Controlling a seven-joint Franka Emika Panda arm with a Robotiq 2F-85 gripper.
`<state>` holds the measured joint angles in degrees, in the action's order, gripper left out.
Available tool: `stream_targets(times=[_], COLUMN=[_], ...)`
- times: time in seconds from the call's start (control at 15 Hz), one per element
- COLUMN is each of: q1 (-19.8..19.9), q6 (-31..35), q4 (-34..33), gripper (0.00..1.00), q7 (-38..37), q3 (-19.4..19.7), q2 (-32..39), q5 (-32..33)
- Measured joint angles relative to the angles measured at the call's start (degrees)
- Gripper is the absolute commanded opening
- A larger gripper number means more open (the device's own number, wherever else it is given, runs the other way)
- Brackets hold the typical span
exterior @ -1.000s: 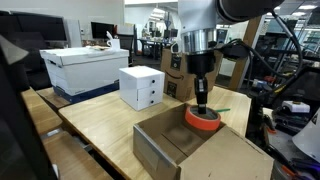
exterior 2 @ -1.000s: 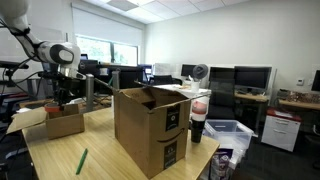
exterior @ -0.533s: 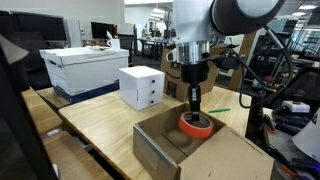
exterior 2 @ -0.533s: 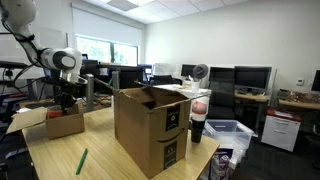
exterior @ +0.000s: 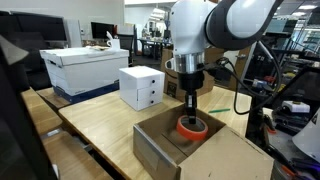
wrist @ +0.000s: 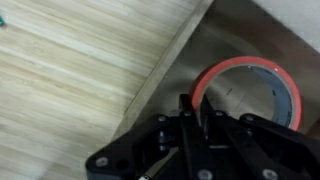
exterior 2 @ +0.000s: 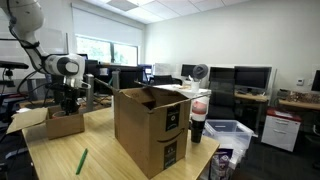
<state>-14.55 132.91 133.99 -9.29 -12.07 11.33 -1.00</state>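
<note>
Presently, the gripper (exterior: pixel 191 110) is closed on the rim of the red tape roll (exterior: pixel 200 130), as is confirmed in the wrist view. The roll is held inside the shallow cardboard box (exterior: pixel 158 150), close to one wall. A white drawer unit (exterior: pixel 141 87) and a green marker (exterior: pixel 219 111) are located on the table beyond that box.

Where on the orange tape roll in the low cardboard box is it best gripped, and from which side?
Pinch the ring wall of the orange tape roll, one finger inside the hole and one outside, from straight above. Its hole faces up, and the walls of the low cardboard box block a sideways approach. The hand appears to hold it so.
</note>
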Motion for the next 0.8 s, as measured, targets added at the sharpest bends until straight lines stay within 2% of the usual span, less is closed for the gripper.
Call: stream_targets(times=[0.8], q1=[-0.23], q6=[2.97], q4=[-0.01], gripper=[0.04], q7=[-2.61], q3=[1.11], q2=[2.79], q5=[1.99])
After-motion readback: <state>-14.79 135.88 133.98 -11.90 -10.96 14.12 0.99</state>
